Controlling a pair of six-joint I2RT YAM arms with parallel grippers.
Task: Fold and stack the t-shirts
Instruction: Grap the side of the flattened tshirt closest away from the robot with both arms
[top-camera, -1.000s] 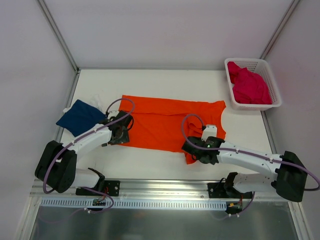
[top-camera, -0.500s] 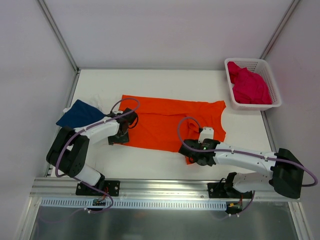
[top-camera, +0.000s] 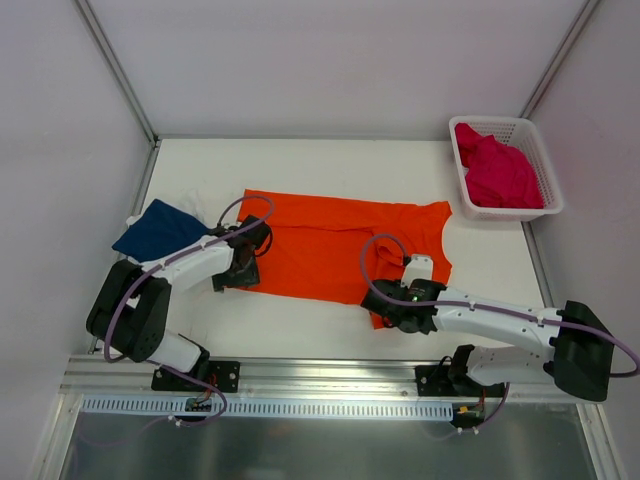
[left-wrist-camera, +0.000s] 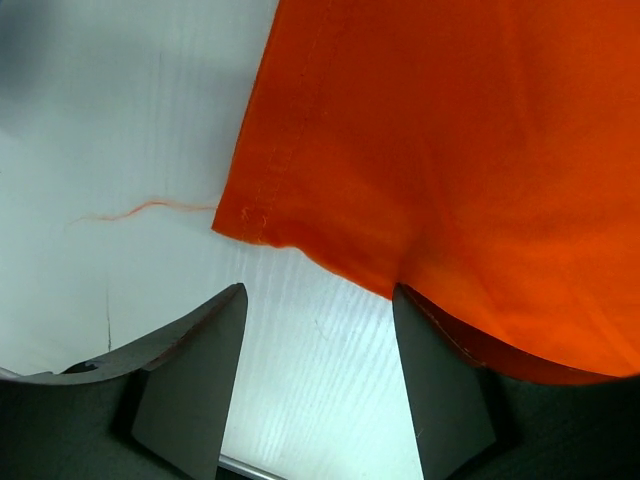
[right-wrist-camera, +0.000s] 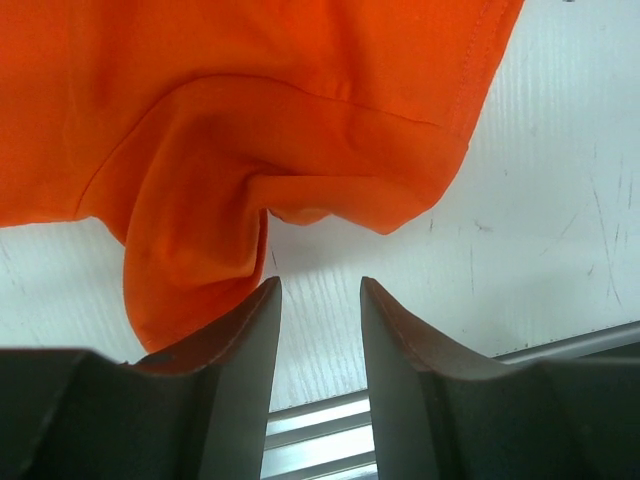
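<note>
The orange shirt (top-camera: 340, 245) is lying spread flat on the table (top-camera: 330, 165), its long axis running left to right in front of both arms. The navy shirt (top-camera: 160, 233) is sitting folded just beside its left end. The magenta shirt (top-camera: 497, 172) is lying bunched in the basket (top-camera: 548, 190) at the far right corner.

Each arm is working its own end of the orange shirt. The left pincer (left-wrist-camera: 319, 292) is hovering low at the near left corner with its jaws spread and only bare table between them. The stitched corner is lying just ahead of the gap, and the cloth edge is draping against the right-hand jaw.

The right pincer (right-wrist-camera: 320, 283) is hanging over the crumpled near sleeve at the right end. Its jaws are standing apart with a narrower gap and are pinching nothing. The sleeve's fold is sitting just ahead, brushing the left-hand jaw.

So the near long edge is lying just ahead of both pincers. Each is probably needing a short push forward before closing on the cloth to tug that edge straight.
</note>
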